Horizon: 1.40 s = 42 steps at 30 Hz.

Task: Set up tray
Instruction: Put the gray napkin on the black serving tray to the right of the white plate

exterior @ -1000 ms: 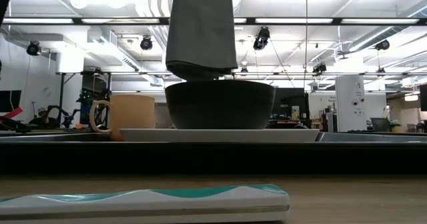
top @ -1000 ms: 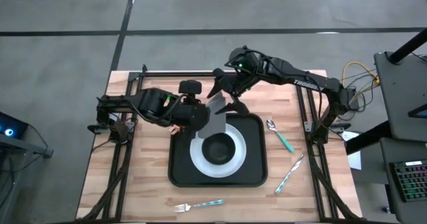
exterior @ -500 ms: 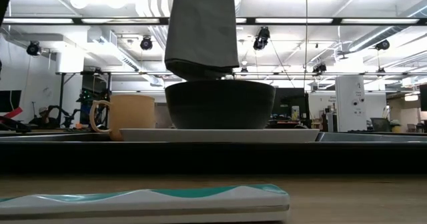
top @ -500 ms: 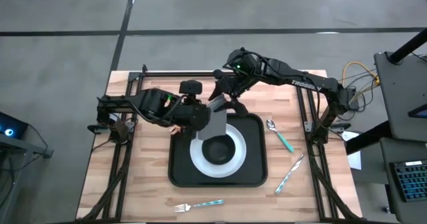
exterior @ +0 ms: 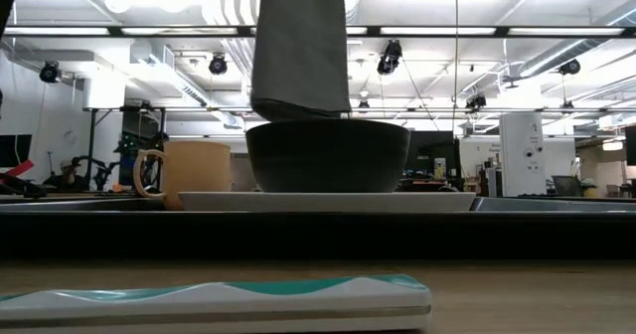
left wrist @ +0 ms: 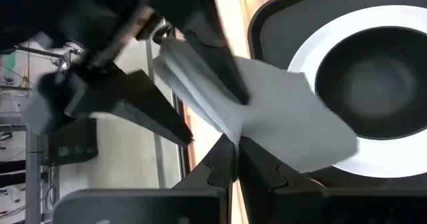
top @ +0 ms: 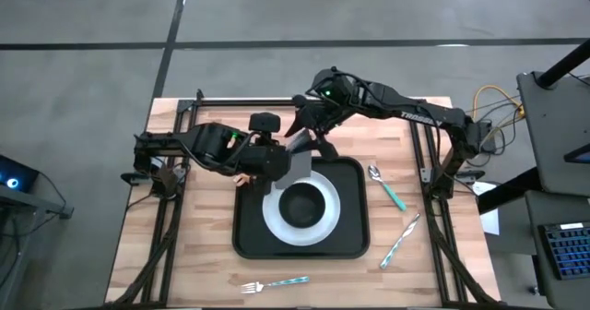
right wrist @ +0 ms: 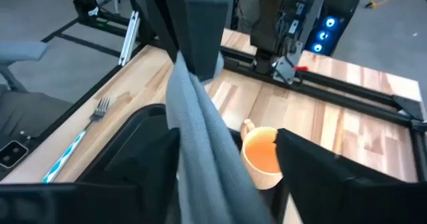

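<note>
Napkin [top: 297, 159] — grey, folded, hanging over the far-left corner of the tray [top: 350, 241]; left pincer [left wrist: 235, 146] pinched on its lower edge, right pincer [top: 304, 135] half open at its top. Tray sits mid-desk [top: 194, 255], bearing plate [top: 274, 220] and bowl [top: 301, 206]. Best handled by keeping the cloth clear of the bowl rim; releasing one pincer only once it lies flat. Low view alone shows the gap above the bowl [exterior: 328, 155]; low and right wrist views both show the mug [right wrist: 261, 156] clearly.

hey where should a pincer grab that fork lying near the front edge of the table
Grip the fork around the middle of its teal striped handle, coming straight down from above. It lies flat on bare wood, apart from the tray, with space on both sides of the thin handle for the fingers.
</note>
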Each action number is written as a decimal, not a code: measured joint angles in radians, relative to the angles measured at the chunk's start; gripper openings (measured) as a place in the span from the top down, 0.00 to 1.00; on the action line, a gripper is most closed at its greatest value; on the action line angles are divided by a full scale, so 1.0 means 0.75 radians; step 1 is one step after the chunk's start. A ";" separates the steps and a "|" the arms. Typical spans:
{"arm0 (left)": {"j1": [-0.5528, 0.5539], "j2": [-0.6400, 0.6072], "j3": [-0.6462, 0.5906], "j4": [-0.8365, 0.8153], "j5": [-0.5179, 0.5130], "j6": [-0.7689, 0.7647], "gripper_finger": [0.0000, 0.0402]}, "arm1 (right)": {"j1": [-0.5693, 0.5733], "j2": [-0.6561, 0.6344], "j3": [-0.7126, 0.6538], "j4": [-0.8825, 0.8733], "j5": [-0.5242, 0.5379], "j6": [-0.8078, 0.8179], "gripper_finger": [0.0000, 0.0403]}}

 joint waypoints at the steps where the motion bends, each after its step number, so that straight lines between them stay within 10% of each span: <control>1: 0.000 0.000 0.000 -0.001 0.000 0.000 1.00 | 0.001 0.003 0.000 0.000 0.001 0.001 0.37; 10: 0.001 0.000 0.000 -0.004 0.000 0.001 1.00 | 0.000 -0.004 0.041 0.020 0.000 0.042 0.11; 25: 0.001 0.000 -0.006 0.012 -0.002 0.001 1.00 | 0.027 0.067 0.045 0.010 -0.008 0.044 0.11; 32: 0.001 0.000 -0.006 0.006 -0.002 0.001 1.00 | 0.027 0.054 0.046 -0.070 -0.005 0.018 0.33; 42: 0.001 0.000 -0.006 0.005 -0.006 -0.003 1.00 | 0.029 0.052 0.044 -0.079 -0.007 -0.131 0.95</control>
